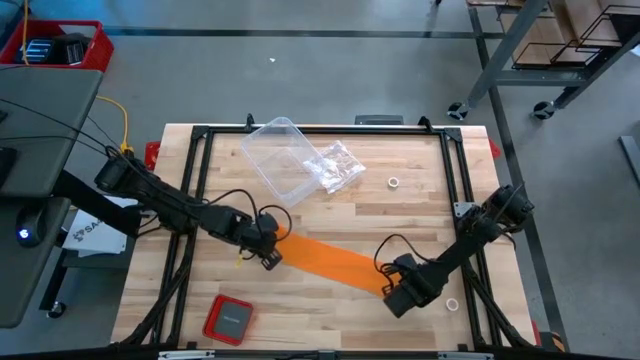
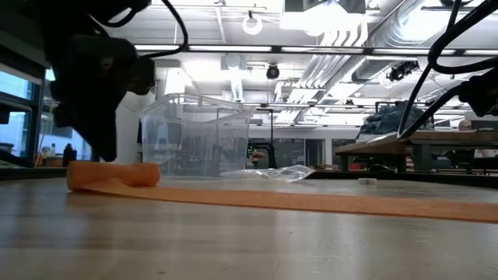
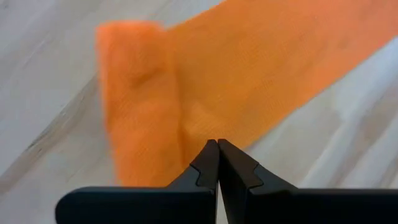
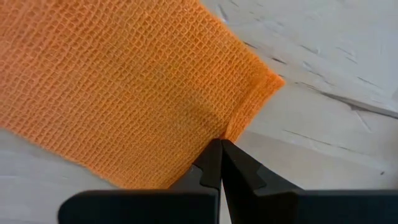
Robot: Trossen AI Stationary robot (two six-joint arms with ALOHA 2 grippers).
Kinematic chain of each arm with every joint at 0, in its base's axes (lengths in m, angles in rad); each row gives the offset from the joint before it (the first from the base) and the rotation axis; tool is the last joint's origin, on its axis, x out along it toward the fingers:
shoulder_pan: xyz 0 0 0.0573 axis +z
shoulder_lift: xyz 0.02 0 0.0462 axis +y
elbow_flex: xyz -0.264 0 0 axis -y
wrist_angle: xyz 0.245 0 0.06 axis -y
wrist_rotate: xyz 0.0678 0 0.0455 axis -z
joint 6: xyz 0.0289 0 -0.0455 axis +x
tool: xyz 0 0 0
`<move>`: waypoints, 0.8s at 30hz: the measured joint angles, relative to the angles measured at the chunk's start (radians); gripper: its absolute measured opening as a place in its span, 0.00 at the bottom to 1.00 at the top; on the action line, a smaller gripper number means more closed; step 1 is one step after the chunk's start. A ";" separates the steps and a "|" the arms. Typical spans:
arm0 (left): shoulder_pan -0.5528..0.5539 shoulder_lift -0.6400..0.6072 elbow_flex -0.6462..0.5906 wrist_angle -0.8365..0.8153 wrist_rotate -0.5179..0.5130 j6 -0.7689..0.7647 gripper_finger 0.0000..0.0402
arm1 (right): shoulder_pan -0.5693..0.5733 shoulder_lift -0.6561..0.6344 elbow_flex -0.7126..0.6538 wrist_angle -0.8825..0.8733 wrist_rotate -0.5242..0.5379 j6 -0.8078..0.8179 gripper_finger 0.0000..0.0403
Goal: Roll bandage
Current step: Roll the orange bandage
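The orange bandage (image 1: 330, 262) lies flat on the wooden table, slanting from centre-left toward the near right. Its left end is turned over into a short, low roll (image 3: 137, 106), which also shows in the low view (image 2: 113, 173). My left gripper (image 1: 268, 252) is shut, with its tips above the band just beside that roll (image 3: 217, 144). My right gripper (image 1: 393, 290) is shut, with its tips at the bandage's other end (image 4: 219, 144). My left gripper has its shut fingertips (image 3: 208, 158) a little above the flat band right beside the roll (image 3: 193, 124), coming from above and slanting down. The bandage lies on the table. My right gripper has its shut fingertips (image 4: 211, 158) at the hemmed end edge of the bandage (image 4: 239, 118), near a corner, coming from above. That end lies flat on the table. I cannot tell whether the hem is pinched or only pressed.
A clear plastic container (image 1: 283, 155) and a crinkled clear bag (image 1: 335, 168) lie at the far middle. A red square case (image 1: 228, 318) lies near the front left. Small white rings lie at the right (image 1: 394, 183) and near my right gripper (image 1: 411, 286). A black frame (image 1: 200, 135) borders the table.
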 joint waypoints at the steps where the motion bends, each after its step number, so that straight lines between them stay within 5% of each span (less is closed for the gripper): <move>1: 0.006 0.000 0.000 0.019 -0.004 0.018 0.00 | 0.000 0.000 0.000 0.001 0.004 0.000 0.00; 11: 0.176 0.003 0.001 0.052 0.058 0.205 0.00 | 0.000 0.000 0.000 0.011 0.007 0.000 0.00; 24: 0.215 0.034 0.001 0.052 0.141 0.343 0.00 | 0.000 0.000 0.000 0.013 0.010 0.003 0.00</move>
